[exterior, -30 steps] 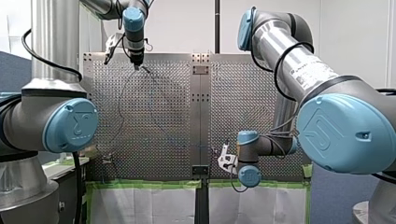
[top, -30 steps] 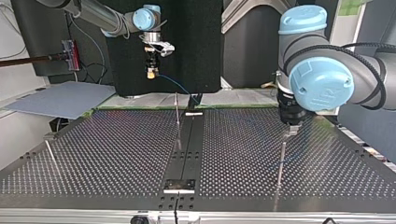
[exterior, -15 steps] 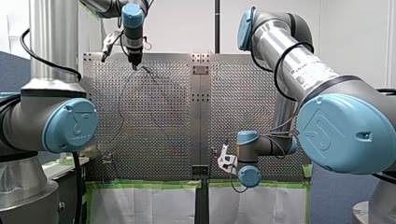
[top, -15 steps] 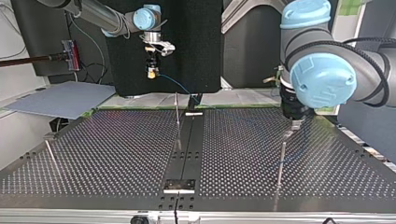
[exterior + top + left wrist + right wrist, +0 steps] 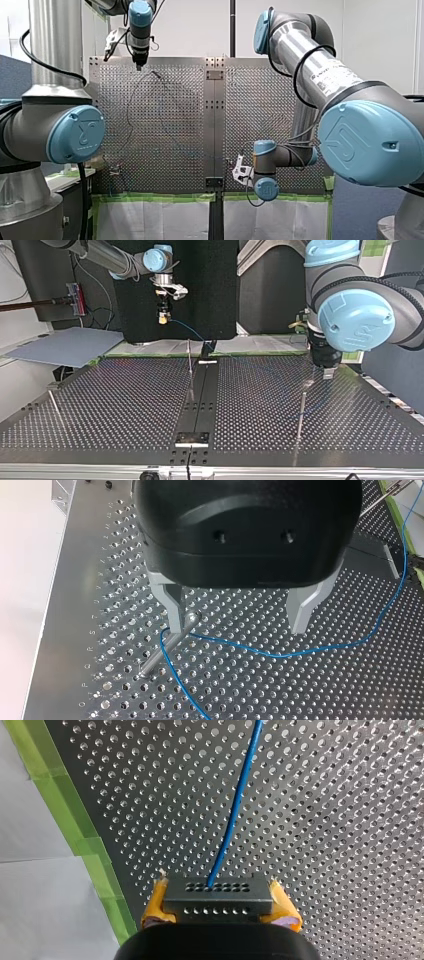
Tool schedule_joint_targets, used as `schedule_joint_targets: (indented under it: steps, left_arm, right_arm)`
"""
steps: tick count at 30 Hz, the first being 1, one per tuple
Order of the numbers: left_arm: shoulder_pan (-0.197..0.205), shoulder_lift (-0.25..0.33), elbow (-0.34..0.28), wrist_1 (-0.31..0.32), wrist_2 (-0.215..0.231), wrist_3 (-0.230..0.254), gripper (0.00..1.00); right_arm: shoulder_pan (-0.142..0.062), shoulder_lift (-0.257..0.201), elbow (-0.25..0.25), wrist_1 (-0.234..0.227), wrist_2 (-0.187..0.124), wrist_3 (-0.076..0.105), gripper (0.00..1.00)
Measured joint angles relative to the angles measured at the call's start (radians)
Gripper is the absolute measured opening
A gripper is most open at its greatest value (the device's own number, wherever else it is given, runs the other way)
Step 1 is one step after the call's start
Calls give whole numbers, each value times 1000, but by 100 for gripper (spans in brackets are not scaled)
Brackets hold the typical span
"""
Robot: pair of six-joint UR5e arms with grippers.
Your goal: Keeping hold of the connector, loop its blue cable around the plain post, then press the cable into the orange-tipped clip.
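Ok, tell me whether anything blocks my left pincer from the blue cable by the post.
Nothing visible does. The open left pincer hangs above the blue cable, which crosses the table under the gap between its fingers. The post, with the cable bent around it, stands right beside one finger, not in that gap.

My silver tubular left arm (image 5: 55, 45) and right arm (image 5: 320, 75) wear pale blue joint caps (image 5: 372, 142) and black cables (image 5: 304, 67); my left gripper (image 5: 238, 628) is black with grey metal fingers (image 5: 172, 607), my right gripper (image 5: 220, 909) yellow-padded
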Motion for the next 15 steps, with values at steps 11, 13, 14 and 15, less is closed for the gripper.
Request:
schedule_joint_targets:
  steps: [11,13,14,15]
  left_arm:
    - [0,1,0,0,0,2,100]
    - [-1,1,0,1,0,3,100]
    - [-2,1,0,2,0,4,100]
    - [-3,1,0,4,1,6,100]
  right_arm:
    - [1,0,0,0,0,0,0]
    - [1,0,0,0,0,-1,0]
    - [1,0,0,0,0,-1,0]
    - [1,0,0,-1,0,-1,0]
